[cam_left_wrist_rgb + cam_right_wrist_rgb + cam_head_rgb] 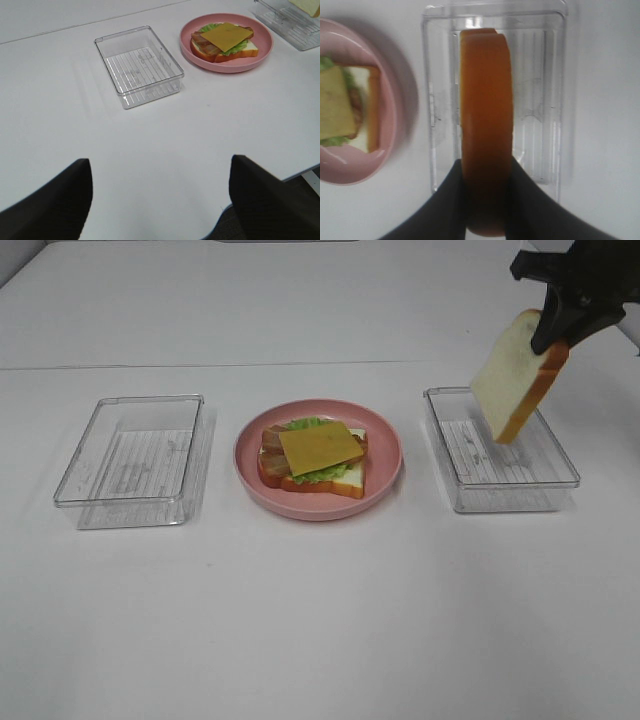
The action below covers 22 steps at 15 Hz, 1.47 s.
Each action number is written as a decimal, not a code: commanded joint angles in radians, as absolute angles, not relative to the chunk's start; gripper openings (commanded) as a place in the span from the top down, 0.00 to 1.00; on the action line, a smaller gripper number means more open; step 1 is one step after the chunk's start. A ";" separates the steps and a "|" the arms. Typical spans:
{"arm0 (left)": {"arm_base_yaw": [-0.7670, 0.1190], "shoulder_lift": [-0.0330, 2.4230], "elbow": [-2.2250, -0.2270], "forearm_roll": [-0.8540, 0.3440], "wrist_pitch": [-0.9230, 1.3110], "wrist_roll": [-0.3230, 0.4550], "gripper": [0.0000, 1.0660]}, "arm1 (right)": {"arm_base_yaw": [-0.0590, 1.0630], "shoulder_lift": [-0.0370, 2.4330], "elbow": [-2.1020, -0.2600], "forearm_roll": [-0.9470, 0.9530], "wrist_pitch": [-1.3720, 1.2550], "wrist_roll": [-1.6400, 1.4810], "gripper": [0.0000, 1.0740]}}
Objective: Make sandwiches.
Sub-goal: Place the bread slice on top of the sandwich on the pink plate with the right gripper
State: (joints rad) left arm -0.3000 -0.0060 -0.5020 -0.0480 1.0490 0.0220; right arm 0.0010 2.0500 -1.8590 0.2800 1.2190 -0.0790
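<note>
An open sandwich [312, 457] lies on the round pink plate [385, 478] at the table's middle: a bread slice, green lettuce, bacon strips and a yellow cheese slice [319, 447] on top. It also shows in the left wrist view [223, 41] and the right wrist view [345, 109]. My right gripper [562, 322] is shut on a second bread slice [517, 375], holding it by its upper edge, tilted, above the right clear tray [560, 480]. In the right wrist view the slice's orange crust [486, 115] hangs between my fingers [452, 205]. My left gripper [160, 192] is open and empty over bare table.
A clear plastic tray [130, 462] stands left of the plate and holds nothing; it also shows in the left wrist view [139, 65]. The right tray [555, 100] sits directly below the held slice. The table's front edge shows in the left wrist view.
</note>
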 commanded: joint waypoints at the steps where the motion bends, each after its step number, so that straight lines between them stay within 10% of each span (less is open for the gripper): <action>1: -0.302 -0.026 -0.500 -0.054 1.040 0.025 0.32 | 0.002 1.978 -1.858 0.374 1.262 -0.102 1.00; 22: -0.302 -0.026 -0.500 -0.054 1.040 0.025 0.32 | 0.223 2.234 -1.669 1.036 0.968 -0.251 1.00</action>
